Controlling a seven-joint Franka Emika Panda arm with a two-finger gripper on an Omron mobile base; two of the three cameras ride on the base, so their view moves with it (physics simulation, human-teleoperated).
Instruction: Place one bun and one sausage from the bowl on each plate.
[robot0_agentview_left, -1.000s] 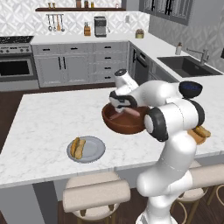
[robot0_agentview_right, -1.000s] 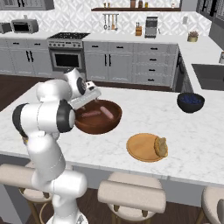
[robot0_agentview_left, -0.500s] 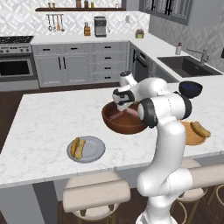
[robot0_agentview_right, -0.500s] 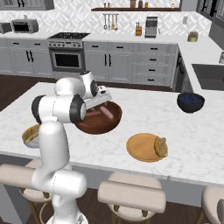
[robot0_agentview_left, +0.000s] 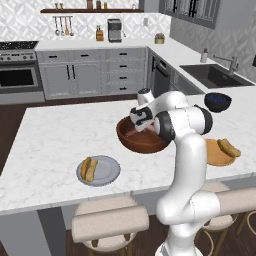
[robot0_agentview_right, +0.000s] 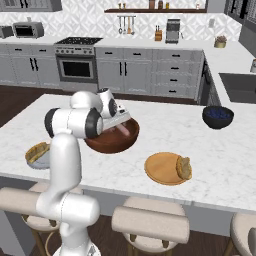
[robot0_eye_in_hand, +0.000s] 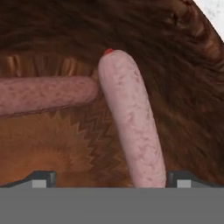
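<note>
Beside bowl (robot0_agentview_left: 142, 141), blue bowl (robot0_agentview_left: 217, 101), orange plate (robot0_agentview_left: 216, 153)

The bowl (robot0_eye_in_hand: 183, 65) looks like dark reddish-brown wood, its inside rough with zigzag grain. Inside the bowl, two sausages (robot0_eye_in_hand: 131, 118) have a matt, mottled pink skin. Under the bowl, the counter (robot0_agentview_left: 50, 145) looks like smooth white marble with grey veins.

Gripper (robot0_agentview_left: 138, 121) dips into wooden bowl (robot0_agentview_left: 142, 138); grey-blue plate (robot0_agentview_left: 98, 170) front-left of the bowl, orange plate (robot0_agentview_left: 218, 152) right.
</note>
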